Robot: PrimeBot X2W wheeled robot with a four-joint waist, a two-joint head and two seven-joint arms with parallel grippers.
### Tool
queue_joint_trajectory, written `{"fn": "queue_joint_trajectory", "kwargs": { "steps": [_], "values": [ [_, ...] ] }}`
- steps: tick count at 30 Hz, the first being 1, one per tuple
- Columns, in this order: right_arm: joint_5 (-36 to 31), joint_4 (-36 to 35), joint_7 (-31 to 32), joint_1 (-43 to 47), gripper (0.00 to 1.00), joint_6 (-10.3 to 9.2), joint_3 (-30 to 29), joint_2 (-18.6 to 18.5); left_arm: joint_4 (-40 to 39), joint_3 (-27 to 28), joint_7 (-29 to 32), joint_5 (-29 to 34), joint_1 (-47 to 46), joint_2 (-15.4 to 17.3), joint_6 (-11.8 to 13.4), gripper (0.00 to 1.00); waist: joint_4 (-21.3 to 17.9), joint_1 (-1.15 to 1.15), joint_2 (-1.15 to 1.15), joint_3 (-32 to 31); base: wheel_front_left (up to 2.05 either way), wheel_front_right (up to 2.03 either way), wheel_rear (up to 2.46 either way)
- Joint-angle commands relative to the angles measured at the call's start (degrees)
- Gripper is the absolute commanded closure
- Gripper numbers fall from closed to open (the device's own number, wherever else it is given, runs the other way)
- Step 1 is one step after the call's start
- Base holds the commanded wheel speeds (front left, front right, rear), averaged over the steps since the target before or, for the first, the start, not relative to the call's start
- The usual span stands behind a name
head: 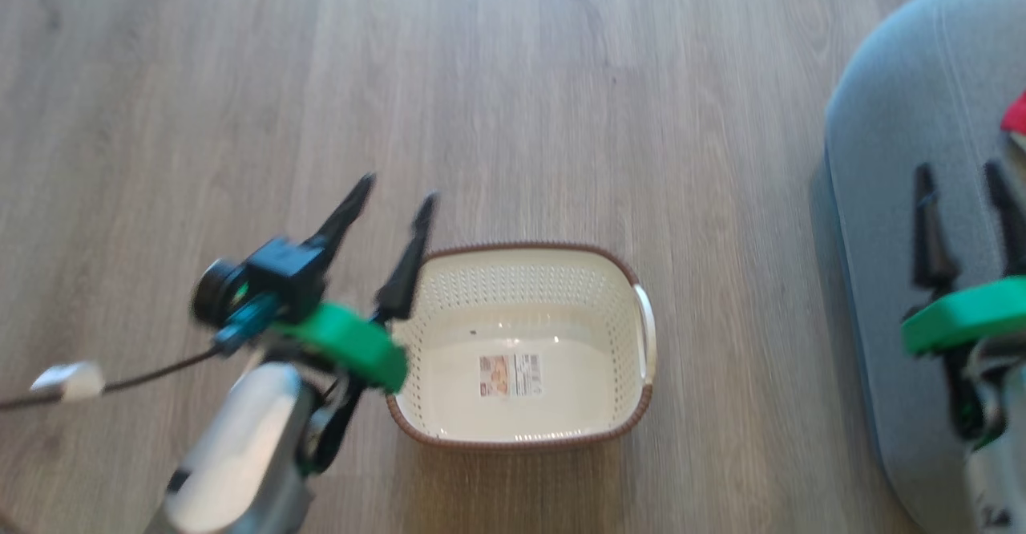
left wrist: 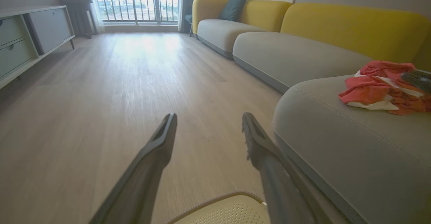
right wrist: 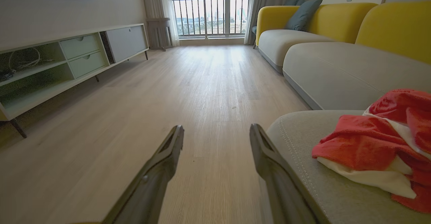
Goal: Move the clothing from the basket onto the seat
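You can see the clothing [right wrist: 373,150] lying in a crumpled red heap with white panels on the seat [head: 898,157], near the cushion's rounded front end and touching the grey fabric along its whole underside. In the head view only a red corner of it shows at the right edge. The basket [head: 521,247] stands upright on the wooden floor [head: 561,77], well apart from the seat and to its left in the head view. Inside it you will find just the paper label [head: 510,375] flat on its cream bottom. Your right gripper [head: 959,169] hangs over the seat with its two dark fingers spread apart and nothing between them. In its own wrist view the clothing lies just to the right of the fingers, not touching them. Your left gripper [head: 397,189] hangs over the floor at the basket's left rim, its fingers likewise parted and gripping nothing; from the head view you cannot tell whether the nearer finger touches the woven rim. A dark cable with a white tag [head: 68,380] trails off that arm to the left. Further out, the wrist views give you yellow sofa backs [left wrist: 353,25], a dark cushion [right wrist: 303,12], a low pale cabinet [right wrist: 84,52] along the left wall and a railed window [right wrist: 208,12] at the far end.
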Motion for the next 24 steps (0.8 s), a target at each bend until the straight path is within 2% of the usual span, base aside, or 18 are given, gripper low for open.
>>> {"fn": "queue_joint_trajectory", "kwargs": {
  "steps": [1,11,18,24],
  "values": [
    [0.6,-2.5,0.1,1.2,0.0,-0.02,1.7,0.1,-1.0,4.2,-0.3,0.5,0.3,1.4,0.3,0.0,1.3,0.01,0.0,-2.1,0.0,0.0,0.0],
    [2.4,-4.3,-0.5,7.7,0.0,-0.02,7.6,4.6,0.7,19.4,-0.3,4.3,12.2,1.4,0.9,0.0,0.9,0.01,0.0,-6.6,0.0,0.0,0.0],
    [2.3,-3.4,-1.0,9.9,0.0,-0.02,12.5,6.2,-1.1,27.3,-0.3,7.9,19.7,-2.4,1.8,0.0,-0.2,0.01,0.0,-9.3,0.0,0.0,0.0],
    [2.4,-3.1,-1.2,11.0,0.0,-0.02,14.8,6.8,-4.3,31.0,-0.3,11.4,24.4,-5.2,1.5,0.0,-1.0,0.01,0.0,-10.3,0.0,0.0,0.0]
  ]
}}
